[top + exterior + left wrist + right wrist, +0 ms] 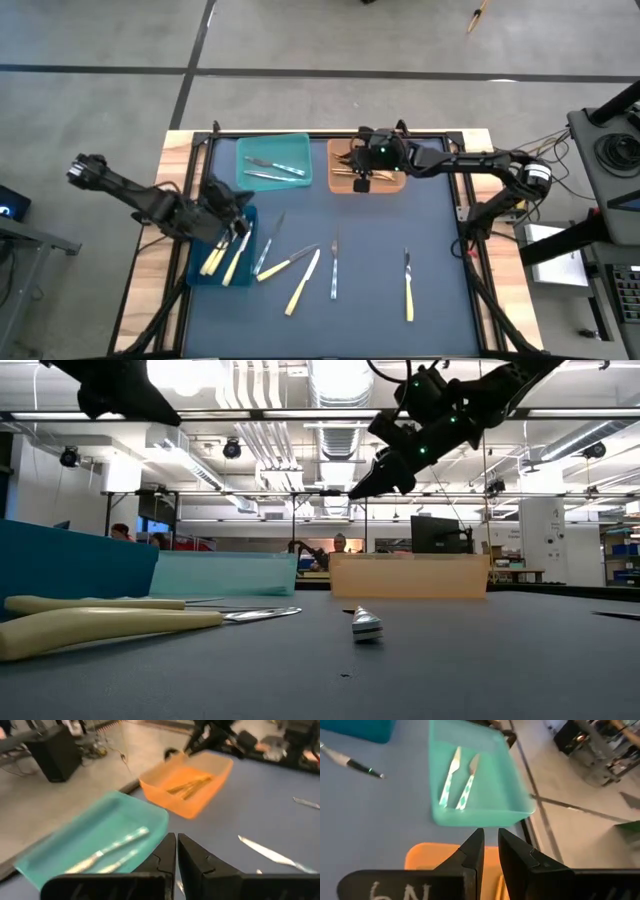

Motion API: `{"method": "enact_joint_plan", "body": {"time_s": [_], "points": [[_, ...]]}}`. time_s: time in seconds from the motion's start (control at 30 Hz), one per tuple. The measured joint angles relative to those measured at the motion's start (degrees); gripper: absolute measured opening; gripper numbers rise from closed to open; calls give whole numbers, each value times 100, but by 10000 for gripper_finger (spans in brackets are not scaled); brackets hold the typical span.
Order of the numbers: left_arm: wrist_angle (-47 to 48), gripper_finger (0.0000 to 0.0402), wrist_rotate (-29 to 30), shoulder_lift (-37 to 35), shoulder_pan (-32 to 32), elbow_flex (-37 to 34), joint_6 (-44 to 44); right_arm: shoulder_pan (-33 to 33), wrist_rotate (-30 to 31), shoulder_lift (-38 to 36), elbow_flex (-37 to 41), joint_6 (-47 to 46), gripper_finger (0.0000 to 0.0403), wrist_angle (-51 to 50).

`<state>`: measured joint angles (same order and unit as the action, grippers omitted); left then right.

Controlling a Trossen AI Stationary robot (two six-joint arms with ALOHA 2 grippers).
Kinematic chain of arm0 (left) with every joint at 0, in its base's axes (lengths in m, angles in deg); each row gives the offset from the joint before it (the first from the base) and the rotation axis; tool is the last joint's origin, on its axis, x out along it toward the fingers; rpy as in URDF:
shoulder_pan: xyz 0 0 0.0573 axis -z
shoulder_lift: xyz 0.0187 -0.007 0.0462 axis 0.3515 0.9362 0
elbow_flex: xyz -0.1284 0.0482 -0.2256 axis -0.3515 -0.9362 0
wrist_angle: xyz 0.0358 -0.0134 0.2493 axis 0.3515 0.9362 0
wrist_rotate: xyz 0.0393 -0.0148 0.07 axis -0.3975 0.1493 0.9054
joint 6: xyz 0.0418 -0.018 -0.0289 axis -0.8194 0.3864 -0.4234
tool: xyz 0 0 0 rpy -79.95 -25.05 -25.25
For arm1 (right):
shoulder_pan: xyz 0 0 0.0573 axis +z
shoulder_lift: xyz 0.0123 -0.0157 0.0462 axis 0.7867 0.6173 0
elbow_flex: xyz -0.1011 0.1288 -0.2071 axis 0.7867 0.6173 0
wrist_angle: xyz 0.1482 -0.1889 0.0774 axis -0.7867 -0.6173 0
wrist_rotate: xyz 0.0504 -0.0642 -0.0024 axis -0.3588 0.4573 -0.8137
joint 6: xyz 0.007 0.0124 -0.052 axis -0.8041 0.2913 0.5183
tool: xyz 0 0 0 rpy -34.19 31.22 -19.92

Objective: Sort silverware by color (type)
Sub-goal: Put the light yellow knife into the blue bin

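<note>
The sorting looks roughly half done. The teal bin point(273, 160) at the back of the worktop point(430, 230) holds two silvery pieces point(459, 780), the orange bin point(366, 168) beside it holds several orange-tan pieces point(189, 785), and the dark blue bin point(220, 250) near the left edge carries three pale yellow pieces point(225, 258). Still loose on the dark mat are about six items: a silvery knife point(266, 250), two yellow-handled pieces point(302, 282) lying close together, a slim silvery piece point(334, 268) in the middle, and a yellow-handled one point(408, 292) well apart to the right.

The left claw point(232, 222) hovers over the blue bin with its fingers pressed together and nothing between them. The right claw point(362, 180) hangs above the orange bin, fingers nearly together with only a narrow slit showing; nothing is visibly pinched (a slim piece could hide there, but I cannot see one).

My judgement: the remaining work is picking up the loose yellow and silvery items and dropping each in its matching bin.

The worktop is a dark blue-grey mat on a wooden top with a black frame. Beyond it lies a large workshop with exposed ceiling ducts, bright lamps, monitors and people seated far back.
</note>
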<state>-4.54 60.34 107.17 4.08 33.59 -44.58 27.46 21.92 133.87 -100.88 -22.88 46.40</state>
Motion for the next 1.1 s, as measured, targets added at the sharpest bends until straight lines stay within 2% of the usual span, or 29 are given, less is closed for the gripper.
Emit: {"method": "enact_joint_plan", "body": {"time_s": [0.27, 0.4, 0.53, 0.73, 1.1], "points": [[-14, 0, 7, -676, -712, 0, -1069, -150, 0, 0, 0, 171, 47, 1067], [-108, 0, -376, -918, -1178, 0, -1734, -255, 2, 0, -112, 236, 47, 1505], [-210, 0, -701, -1115, -1645, 0, -2319, -367, 4, 0, -426, 234, 47, 1526], [-364, 0, -1251, -1256, -2154, -2, -2714, -375, 4, 0, -701, 144, 47, 1472], [-906, 0, -2061, -1264, -2691, -2, -3956, -331, 7, 0, -734, -1000, 47, 1469]]}}
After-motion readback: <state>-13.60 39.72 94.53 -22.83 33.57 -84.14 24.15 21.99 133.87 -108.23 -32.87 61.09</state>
